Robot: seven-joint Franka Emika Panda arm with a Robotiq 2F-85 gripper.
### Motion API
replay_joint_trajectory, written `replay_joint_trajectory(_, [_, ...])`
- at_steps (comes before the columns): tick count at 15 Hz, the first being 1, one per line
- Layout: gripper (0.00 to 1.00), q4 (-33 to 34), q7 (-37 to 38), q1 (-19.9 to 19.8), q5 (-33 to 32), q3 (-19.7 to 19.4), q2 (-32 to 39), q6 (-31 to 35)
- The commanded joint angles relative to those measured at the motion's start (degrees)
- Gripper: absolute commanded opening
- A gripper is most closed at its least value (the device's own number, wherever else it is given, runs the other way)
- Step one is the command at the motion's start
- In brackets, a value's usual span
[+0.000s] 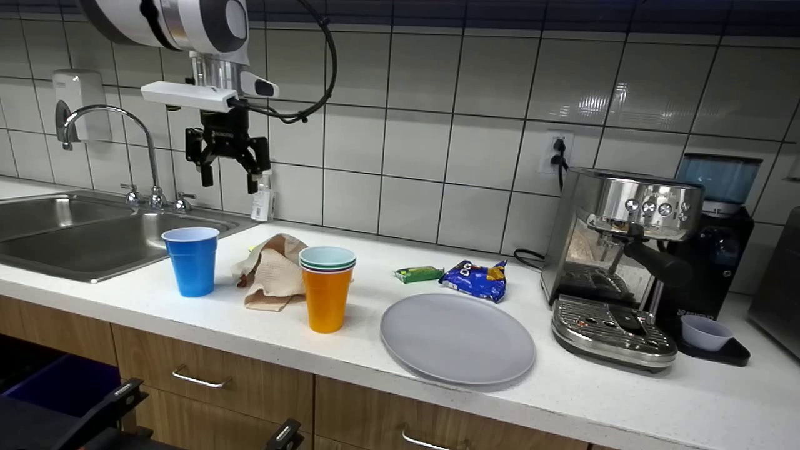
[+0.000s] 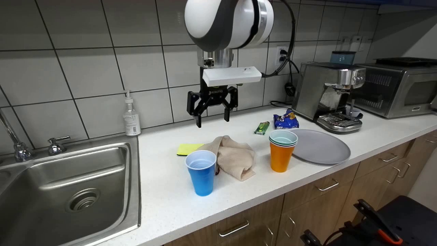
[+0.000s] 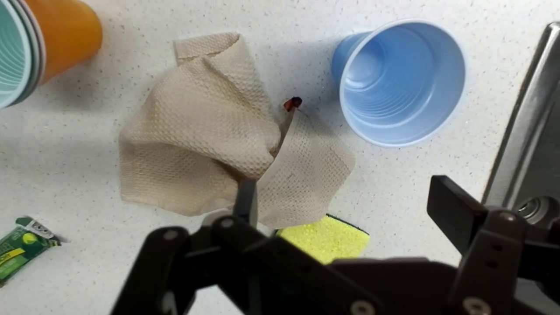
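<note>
Beige cloth [image 3: 201, 120] lies crumpled on the counter [image 3: 286, 24]; wrist view places the orange cup stack [image 3: 70, 39] at ten o'clock from it, green packet [image 3: 24, 251] at eight. Gripper [image 2: 212, 123] hangs overhead, jaws apart.

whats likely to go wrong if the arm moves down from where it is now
The open fingers might clip the blue cup: it stands upright, looks empty and could tip easily. The crumpled cloth lies between that cup and the orange cup stack, so dragging it could knock either. It also hides part of the yellow sponge in the wrist view, so both might get pinched together.
</note>
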Motion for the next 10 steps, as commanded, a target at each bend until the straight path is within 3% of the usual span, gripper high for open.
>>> replay_joint_trajectory(1, [1.0, 3.3, 1.2, 0.9, -3.1, 0.4, 3.1, -3.0])
replay_joint_trajectory(10, [1.0, 7.1, 4.4, 3.5, -8.0, -0.3, 9.2, -5.7])
